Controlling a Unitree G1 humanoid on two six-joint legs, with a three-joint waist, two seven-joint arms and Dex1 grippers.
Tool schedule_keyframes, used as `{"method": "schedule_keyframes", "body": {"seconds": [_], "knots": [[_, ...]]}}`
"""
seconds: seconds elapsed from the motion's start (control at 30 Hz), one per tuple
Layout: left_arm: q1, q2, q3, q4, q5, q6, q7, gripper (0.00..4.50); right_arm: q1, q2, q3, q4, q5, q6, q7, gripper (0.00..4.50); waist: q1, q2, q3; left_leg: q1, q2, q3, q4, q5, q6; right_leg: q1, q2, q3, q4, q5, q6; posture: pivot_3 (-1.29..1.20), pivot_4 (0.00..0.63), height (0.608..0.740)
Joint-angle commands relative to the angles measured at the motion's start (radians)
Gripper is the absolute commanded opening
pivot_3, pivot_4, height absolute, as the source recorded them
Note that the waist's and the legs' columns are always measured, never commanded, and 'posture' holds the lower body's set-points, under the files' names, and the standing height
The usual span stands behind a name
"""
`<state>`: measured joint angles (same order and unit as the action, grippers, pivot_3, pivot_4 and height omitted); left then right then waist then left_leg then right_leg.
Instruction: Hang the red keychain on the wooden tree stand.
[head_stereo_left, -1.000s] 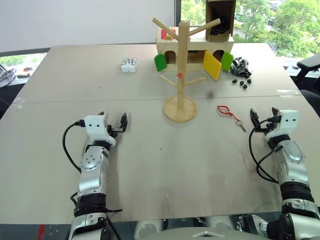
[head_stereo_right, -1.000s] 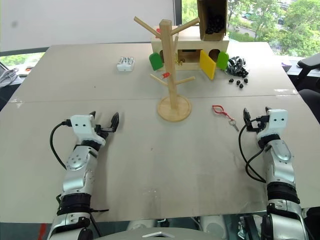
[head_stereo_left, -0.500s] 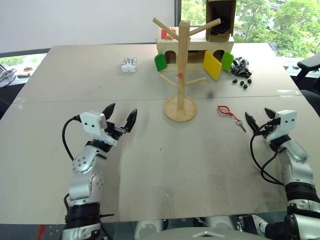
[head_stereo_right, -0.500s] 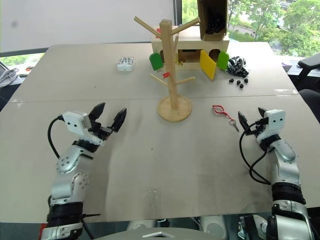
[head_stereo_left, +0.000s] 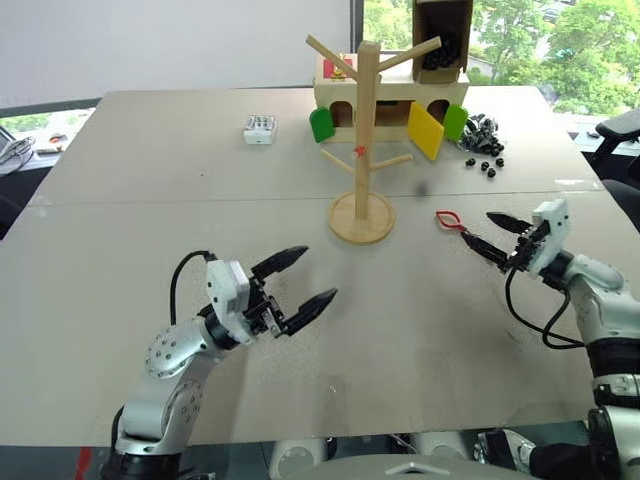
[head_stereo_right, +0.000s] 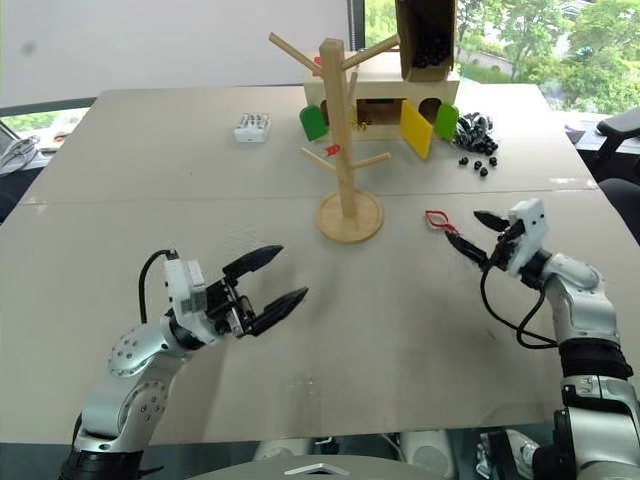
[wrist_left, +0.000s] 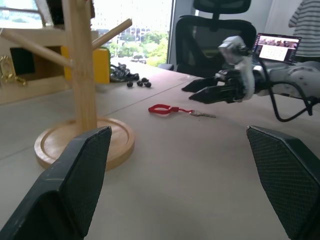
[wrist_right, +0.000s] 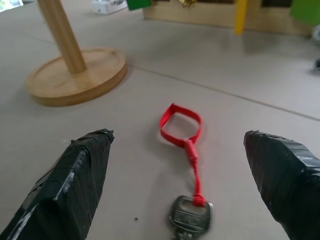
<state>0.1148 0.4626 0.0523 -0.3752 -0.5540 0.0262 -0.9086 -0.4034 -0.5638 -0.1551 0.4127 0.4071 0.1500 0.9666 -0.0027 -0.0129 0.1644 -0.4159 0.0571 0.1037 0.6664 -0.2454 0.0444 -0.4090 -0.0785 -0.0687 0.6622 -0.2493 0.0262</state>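
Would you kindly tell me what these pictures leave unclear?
- Key's lower end: cut off by the right wrist view's edge; the red keychain loop shows.
- Wooden house interior: dark openings, partly behind the wooden tree stand.
- Small black pieces: too small to identify.

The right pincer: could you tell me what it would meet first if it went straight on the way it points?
Most likely the red keychain: the right pincer is open and aimed at it on the table, key end nearest. Depth is hard to judge.
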Motion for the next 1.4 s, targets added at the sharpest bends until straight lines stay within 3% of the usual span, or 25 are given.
{"method": "schedule_keyframes", "body": {"seconds": [0.03, 0.33, 0.73, 1.07, 1.27, 1.4], "knots": [[0.009, -0.020, -0.025, 0.015, 0.018, -0.063, -0.035, 4.46, -0.028, -0.011, 0.007, 0.005, -0.016, 0.002, 0.015, 4.50, 0.000, 0.000, 0.000, 0.000, 0.000, 0.000, 0.000, 0.000, 0.000, 0.000, 0.000, 0.000, 0.000, 0.000, 0.000, 0.00, 0.150, 0.740], [0.049, -0.077, -0.070, 0.096, 0.083, -0.194, -0.065, 4.46, -0.100, 0.020, 0.031, 0.135, -0.082, -0.057, -0.003, 4.50, -0.007, 0.000, 0.000, 0.000, 0.000, 0.001, 0.000, 0.000, 0.000, 0.000, 0.000, 0.001, 0.000, 0.000, 0.000, 0.00, 0.150, 0.740], [0.047, -0.080, -0.094, 0.098, 0.090, -0.196, -0.051, 4.46, -0.164, 0.075, 0.040, 0.287, -0.148, -0.193, -0.020, 4.50, -0.009, 0.000, 0.000, 0.000, 0.000, 0.001, 0.000, 0.000, 0.000, 0.000, 0.000, 0.001, 0.000, 0.000, 0.000, 0.00, 0.150, 0.740], [0.040, -0.089, -0.098, 0.100, 0.100, -0.197, -0.034, 4.50, -0.146, 0.078, 0.057, 0.311, -0.196, -0.243, -0.025, 0.09, -0.010, 0.000, 0.000, 0.000, 0.000, 0.001, 0.000, 0.000, 0.000, 0.000, 0.000, 0.001, 0.000, 0.000, 0.000, 0.00, 0.150, 0.740], [0.036, -0.101, -0.092, 0.103, 0.101, -0.200, -0.013, 4.50, -0.154, 0.080, 0.053, 0.304, -0.195, -0.249, -0.025, 0.03, -0.010, 0.000, 0.000, 0.000, 0.000, 0.001, 0.000, 0.000, 0.000, 0.000, 0.000, 0.001, 0.000, 0.000, 0.000, 0.00, 0.150, 0.740], [0.041, -0.102, -0.075, 0.056, 0.087, -0.173, 0.025, 4.50, -0.148, 0.058, 0.029, 0.151, -0.125, -0.157, 0.015, 0.03, -0.009, 0.000, 0.000, 0.000, 0.000, 0.001, 0.000, 0.000, 0.000, 0.000, 0.000, 0.001, 0.000, 0.000, 0.000, 0.00, 0.150, 0.740]]}}
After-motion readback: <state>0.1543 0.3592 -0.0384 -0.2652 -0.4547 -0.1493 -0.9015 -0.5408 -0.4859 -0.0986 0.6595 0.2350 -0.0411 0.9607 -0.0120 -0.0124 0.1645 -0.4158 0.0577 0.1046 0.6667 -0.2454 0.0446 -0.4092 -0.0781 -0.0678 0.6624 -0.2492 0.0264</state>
